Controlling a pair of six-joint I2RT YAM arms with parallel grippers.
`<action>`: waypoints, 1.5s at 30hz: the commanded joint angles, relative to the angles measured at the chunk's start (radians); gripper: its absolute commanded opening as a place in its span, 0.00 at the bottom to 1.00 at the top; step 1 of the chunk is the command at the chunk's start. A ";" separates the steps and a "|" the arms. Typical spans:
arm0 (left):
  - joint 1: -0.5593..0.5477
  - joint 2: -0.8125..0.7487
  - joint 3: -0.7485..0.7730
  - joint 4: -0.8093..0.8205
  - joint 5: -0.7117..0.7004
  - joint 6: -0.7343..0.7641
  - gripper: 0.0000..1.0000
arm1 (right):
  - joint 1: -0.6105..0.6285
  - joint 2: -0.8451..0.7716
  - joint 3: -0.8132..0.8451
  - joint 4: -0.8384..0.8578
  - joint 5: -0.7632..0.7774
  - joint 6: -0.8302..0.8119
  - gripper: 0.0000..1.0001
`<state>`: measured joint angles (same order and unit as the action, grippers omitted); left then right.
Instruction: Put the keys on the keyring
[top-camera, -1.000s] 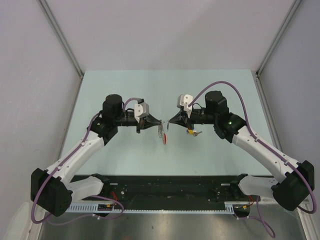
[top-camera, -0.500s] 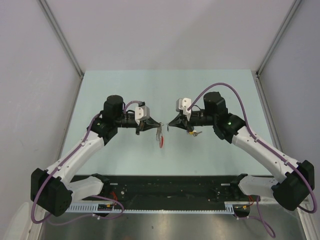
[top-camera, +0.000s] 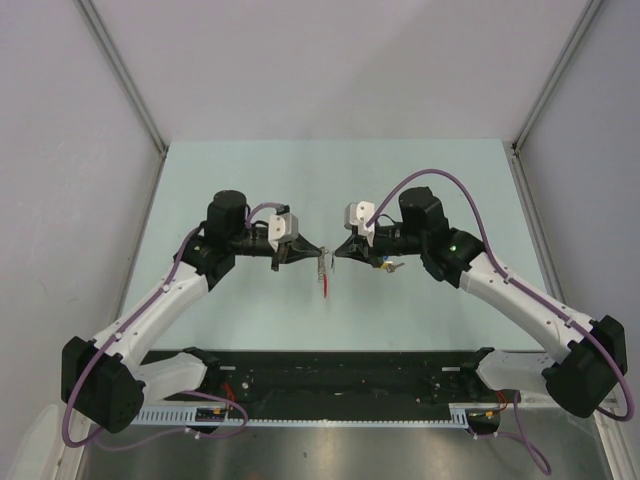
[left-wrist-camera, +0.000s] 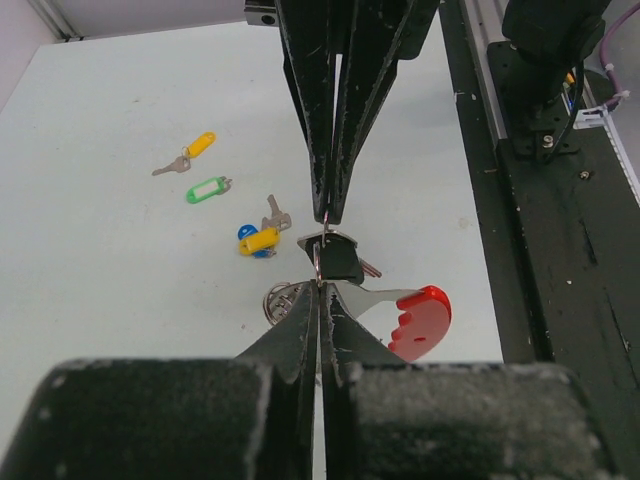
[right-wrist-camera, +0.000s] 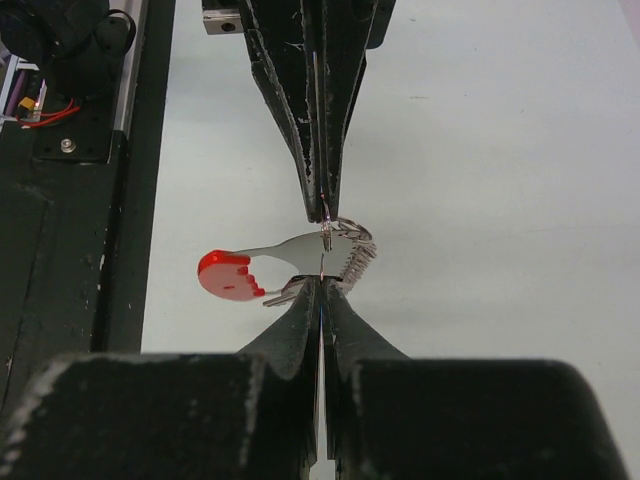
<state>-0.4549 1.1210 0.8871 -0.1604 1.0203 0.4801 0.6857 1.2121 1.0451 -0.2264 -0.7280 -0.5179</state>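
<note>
The keyring (top-camera: 321, 268) hangs above the table between my two gripper tips, its red tag (left-wrist-camera: 422, 318) lowest. My left gripper (top-camera: 314, 250) is shut on the thin ring at its top (right-wrist-camera: 326, 236). My right gripper (top-camera: 338, 251) faces it tip to tip, shut on the black-headed key (left-wrist-camera: 340, 262), whose blade sticks out sideways (right-wrist-camera: 281, 293). The two tips nearly touch. Three more keys lie on the table: yellow-headed (left-wrist-camera: 196, 148), green-headed (left-wrist-camera: 207, 189) and blue-and-yellow (left-wrist-camera: 258, 241).
The loose keys (top-camera: 385, 265) lie on the pale green table (top-camera: 250, 170) right under my right wrist, partly hidden by it. A black rail with cables (top-camera: 340, 375) runs along the near edge. Grey walls close the sides and back.
My right gripper has moved down slightly, staying close to the left gripper's tip. The keyring and its red tag have shifted slightly with the left gripper.
</note>
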 joint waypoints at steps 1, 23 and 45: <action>0.002 -0.026 0.016 0.005 0.092 0.040 0.01 | 0.008 0.004 0.021 0.004 0.035 -0.014 0.00; 0.002 -0.026 0.018 -0.001 0.098 0.041 0.00 | 0.023 0.001 0.021 0.019 0.021 -0.007 0.00; 0.001 -0.015 0.023 -0.005 0.113 0.031 0.00 | 0.034 -0.002 0.023 0.024 0.001 -0.018 0.00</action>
<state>-0.4549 1.1202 0.8871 -0.1627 1.0409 0.4801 0.7048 1.2190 1.0451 -0.2268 -0.6983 -0.5190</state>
